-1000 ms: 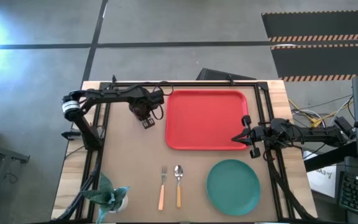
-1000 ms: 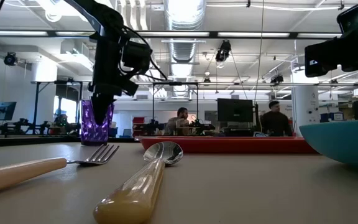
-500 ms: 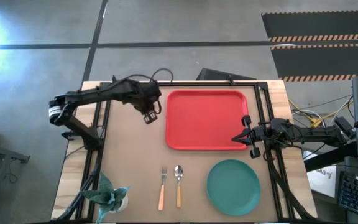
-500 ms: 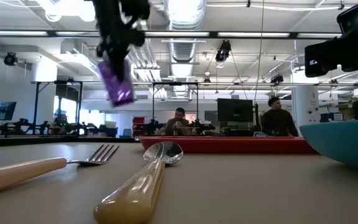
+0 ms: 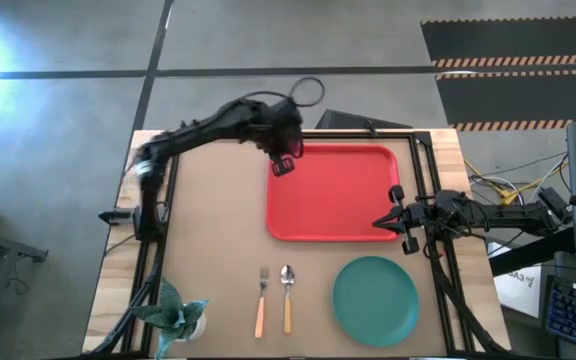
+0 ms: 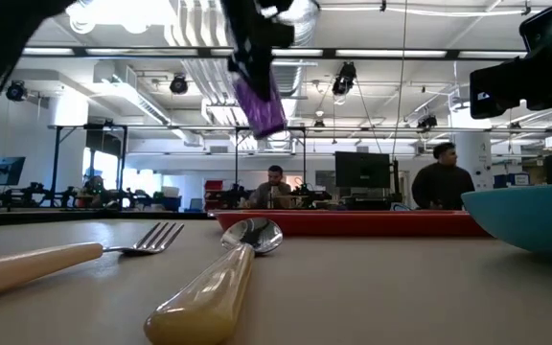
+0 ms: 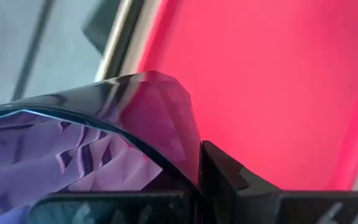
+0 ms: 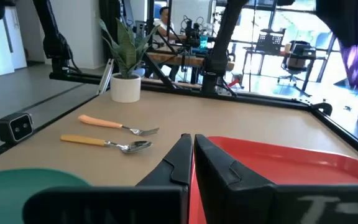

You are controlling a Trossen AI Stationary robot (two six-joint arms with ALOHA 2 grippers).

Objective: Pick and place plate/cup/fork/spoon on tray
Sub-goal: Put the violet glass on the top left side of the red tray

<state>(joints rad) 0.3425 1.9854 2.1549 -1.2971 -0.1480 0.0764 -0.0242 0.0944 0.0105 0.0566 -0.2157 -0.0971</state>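
The tray is the landmark here: big flat red plastic rectangle, rounded corners, raised rim, smooth and glossy, sitting on the tan table with its long axis running across from the left arm's side to the right arm's side.

The left gripper is up in the air over the tray's far left corner, fingers clamped on the cup. The cup is a small dark purple translucent tumbler with faceted, crinkly-looking walls. In the low view it hangs well above the tray and is tilted, not upright. From the left wrist view the cup fills the lower left of the frame with red tray behind it.

The right gripper hangs just at the tray's near right corner, its 2 fingers pressed together, holding nothing.

On the near side of the tray sit 3 things:
- the plate, round, flat, teal-green, matte, off the tray's near right corner
- the fork, silver tines, orange handle
- the spoon, silver oval bowl, orange handle

Fork and spoon lie side by side, just apart, heads pointing toward the tray and handles away.

No readable writing on any of it.
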